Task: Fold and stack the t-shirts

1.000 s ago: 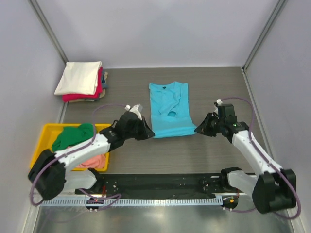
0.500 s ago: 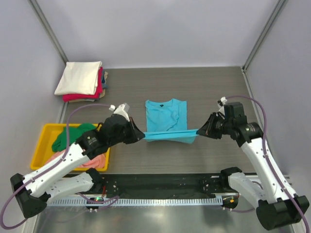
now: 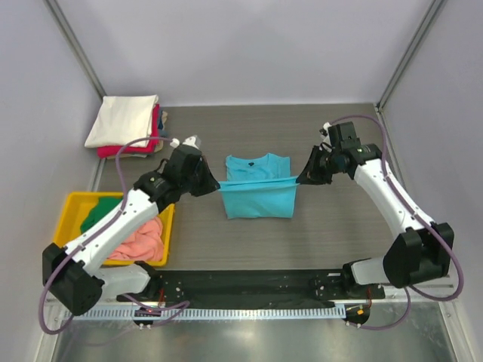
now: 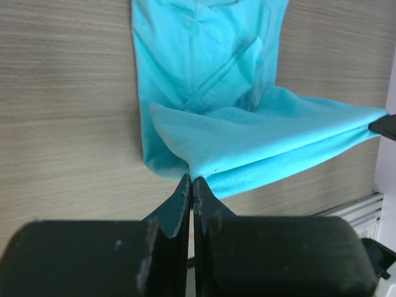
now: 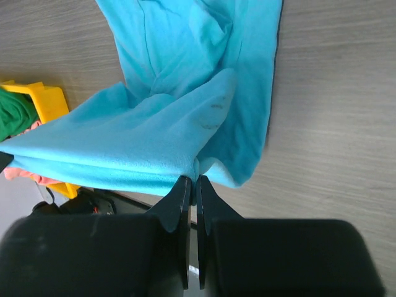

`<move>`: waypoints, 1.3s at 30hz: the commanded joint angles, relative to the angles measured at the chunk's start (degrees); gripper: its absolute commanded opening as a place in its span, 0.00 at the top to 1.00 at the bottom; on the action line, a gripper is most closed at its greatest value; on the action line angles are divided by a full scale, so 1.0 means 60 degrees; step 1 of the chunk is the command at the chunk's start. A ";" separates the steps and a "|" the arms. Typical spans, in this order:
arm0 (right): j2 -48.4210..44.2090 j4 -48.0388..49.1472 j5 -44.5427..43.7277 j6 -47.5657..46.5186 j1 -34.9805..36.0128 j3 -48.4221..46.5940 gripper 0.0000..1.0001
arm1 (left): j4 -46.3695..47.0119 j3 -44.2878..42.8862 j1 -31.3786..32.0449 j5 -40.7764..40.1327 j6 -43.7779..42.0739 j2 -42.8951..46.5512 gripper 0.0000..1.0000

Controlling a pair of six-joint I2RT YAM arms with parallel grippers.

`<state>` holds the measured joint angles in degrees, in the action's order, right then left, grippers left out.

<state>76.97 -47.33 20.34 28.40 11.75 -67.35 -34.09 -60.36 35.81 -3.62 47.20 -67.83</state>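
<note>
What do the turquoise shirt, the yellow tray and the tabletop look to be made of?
The turquoise shirt looks like soft matte knit cloth, perhaps cotton jersey: it drapes and creases. The yellow tray seems moulded plastic, smooth and evenly coloured. The tabletop shows matte grey-brown wood grain; laminate or real wood, I cannot tell.

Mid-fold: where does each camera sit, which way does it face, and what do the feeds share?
Top external: above and behind the bases, looking down at the table; shows both arms, left gripper and right gripper holding the turquoise t-shirt.
Left wrist: on the left wrist, looking along its shut fingers at the pinched cloth.
Right wrist: likewise on the right, fingers pinching the other end; yellow tray at left.
All three share the t-shirt.
</note>
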 commanded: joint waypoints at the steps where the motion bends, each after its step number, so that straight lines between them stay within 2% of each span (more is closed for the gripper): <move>1: 0.0603 0.0139 -0.1016 -0.0588 -0.0171 -0.0727 0.99 | -0.0267 -0.0486 -0.0899 0.0206 -0.0907 -0.0543 1.00; 6: 0.1643 0.0256 -0.1061 -0.0705 -0.0200 -0.1459 0.99 | -0.0062 -0.1072 -0.1559 0.1259 -0.1216 -0.1730 1.00; 18: 0.4497 0.0257 -0.0899 -0.0794 -0.0376 -0.3875 0.99 | -0.0061 -0.3532 -0.2555 0.2052 -0.1319 -0.4746 1.00; 28: 0.6446 0.0213 -0.0987 -0.0618 -0.0508 -0.5575 0.99 | -0.0193 -0.5333 -0.2995 0.2742 -0.1289 -0.7177 1.00; 39: 0.7708 0.0169 -0.0900 -0.0486 -0.0640 -0.6806 0.99 | -0.0427 -0.6946 -0.3186 0.2859 -0.1465 -0.8586 1.00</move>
<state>123.11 -46.11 17.65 25.65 9.32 -104.95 -35.14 -98.37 18.00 13.72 40.40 -118.61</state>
